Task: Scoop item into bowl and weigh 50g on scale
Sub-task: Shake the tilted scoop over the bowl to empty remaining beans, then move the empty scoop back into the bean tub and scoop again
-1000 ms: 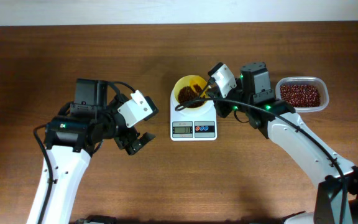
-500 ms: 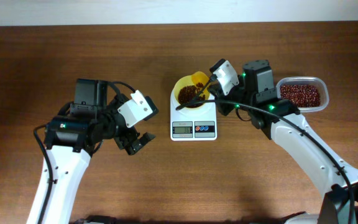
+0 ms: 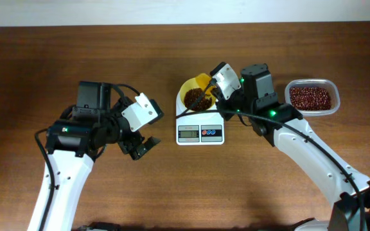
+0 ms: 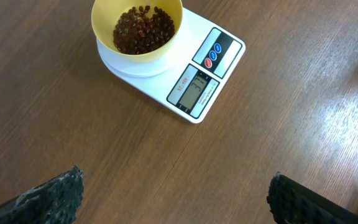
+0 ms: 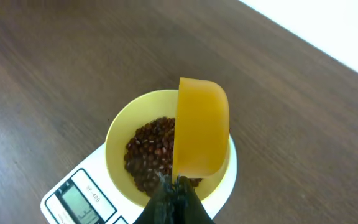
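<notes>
My right gripper is clamped on the scoop. A moment ago the scoop sat low in the bowl. Now it is tipped on its side above the beans and looks empty. The bowl sits on the scale. My left gripper hangs wide open. I think it is time to check the number.

The brown wooden table carries two things directly. The white digital scale sits right beneath the tilted yellow scoop, its display and buttons on the edge farthest from the scoop. The clear plastic tub of red-brown beans stands well apart, off to the scoop's right.
</notes>
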You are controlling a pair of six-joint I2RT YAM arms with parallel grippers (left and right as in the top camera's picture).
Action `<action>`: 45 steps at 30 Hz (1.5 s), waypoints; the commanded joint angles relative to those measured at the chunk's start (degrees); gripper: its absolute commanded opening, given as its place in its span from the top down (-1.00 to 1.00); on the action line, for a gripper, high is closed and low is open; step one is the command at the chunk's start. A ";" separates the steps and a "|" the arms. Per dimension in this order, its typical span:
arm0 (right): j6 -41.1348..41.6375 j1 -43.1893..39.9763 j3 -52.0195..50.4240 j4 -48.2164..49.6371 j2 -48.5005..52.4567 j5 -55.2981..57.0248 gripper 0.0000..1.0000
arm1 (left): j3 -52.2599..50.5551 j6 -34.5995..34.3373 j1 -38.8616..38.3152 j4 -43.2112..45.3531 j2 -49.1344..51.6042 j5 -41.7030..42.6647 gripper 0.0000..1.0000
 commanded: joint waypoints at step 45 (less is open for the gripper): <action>34.62 -37.31 0.87 -16.55 9.03 -8.17 0.92 | 0.98 0.74 0.07 -0.04 -0.02 0.04 -0.98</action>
